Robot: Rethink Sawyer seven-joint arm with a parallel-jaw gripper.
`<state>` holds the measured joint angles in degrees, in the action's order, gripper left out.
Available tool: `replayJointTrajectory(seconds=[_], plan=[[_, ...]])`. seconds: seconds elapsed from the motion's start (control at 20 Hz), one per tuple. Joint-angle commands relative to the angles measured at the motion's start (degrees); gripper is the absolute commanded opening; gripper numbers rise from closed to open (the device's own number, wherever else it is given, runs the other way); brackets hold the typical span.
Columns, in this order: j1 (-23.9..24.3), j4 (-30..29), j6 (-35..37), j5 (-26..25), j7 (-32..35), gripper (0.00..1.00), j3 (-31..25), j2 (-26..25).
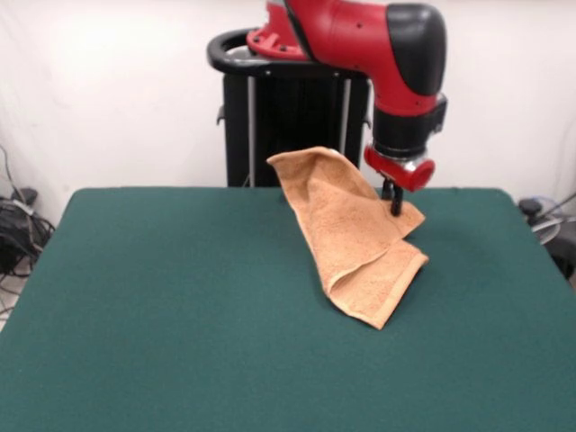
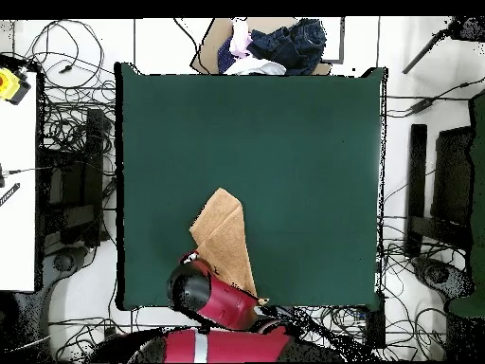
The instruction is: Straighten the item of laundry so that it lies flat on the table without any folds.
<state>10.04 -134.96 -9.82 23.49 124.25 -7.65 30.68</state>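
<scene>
A white wall is standing behind the wide dark green felt-covered worktop, with cables trailing off both sides of it. Over the far part of that worktop I am holding up the small orange-tan terry-cloth towel, my dark fingers pinching shut on its upper edge just below my red wrist.

The towel is hanging at a slant from the pinch: one corner is sticking up and away to the side of my fingers, the rest is draping downward and its lowest corner seems to be touching or nearly touching the felt. A folded-over layer is showing along the lower edge, so it is far from flat. From overhead the towel is appearing as a narrow doubled wedge on the worktop close to my base, with much bare felt beyond it.

The risk, as I am judging it, is lowering the cloth straight down from here: it would be collapsing onto its own fold and bunching. A thin pinch on thick terry could also be slipping if I am dragging it against the felt, dropping the towel crumpled.
</scene>
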Motion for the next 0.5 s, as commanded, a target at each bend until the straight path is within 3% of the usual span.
replayJointTrajectory(seconds=[0.05,0.5], plan=[[0.42,7.19,7.51,4.9,9.61,0.0,1.3,2.51],[-1.49,8.12,14.17,3.83,8.25,0.0,6.06,6.34]])
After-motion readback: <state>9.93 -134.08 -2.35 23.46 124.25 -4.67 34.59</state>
